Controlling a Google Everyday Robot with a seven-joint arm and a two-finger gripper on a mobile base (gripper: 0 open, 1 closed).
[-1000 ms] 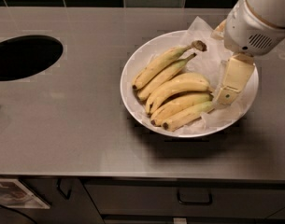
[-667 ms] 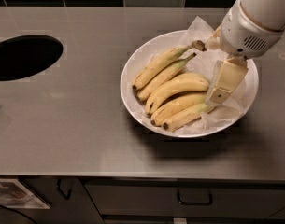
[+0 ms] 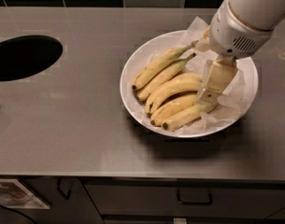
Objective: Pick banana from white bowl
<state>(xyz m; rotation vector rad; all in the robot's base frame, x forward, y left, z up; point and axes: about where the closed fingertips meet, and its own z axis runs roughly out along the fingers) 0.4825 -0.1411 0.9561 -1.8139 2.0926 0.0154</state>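
Observation:
A white bowl [image 3: 132, 66], lined with crinkled white paper, stands on the grey counter and holds several bananas lying side by side. The banana [image 3: 174, 87] is thick and evenly yellow and lies in the middle of the bunch, its dark tip pointing lower left. Two longer green-tinged bananas [image 3: 156, 65] lie just behind it. My gripper [image 3: 208, 97] hangs from the white arm at the upper right. It reaches down over the right ends of the yellow bananas, its tip at or just above them.
A round dark hole [image 3: 23, 57] is cut into the counter at the left. Dark tiles line the wall behind. The counter's front edge runs along the bottom, with drawers [image 3: 193, 199] below it.
My gripper has moved left over the bowl, from its right side to the right ends of the bananas. The bananas and bowl have not moved.

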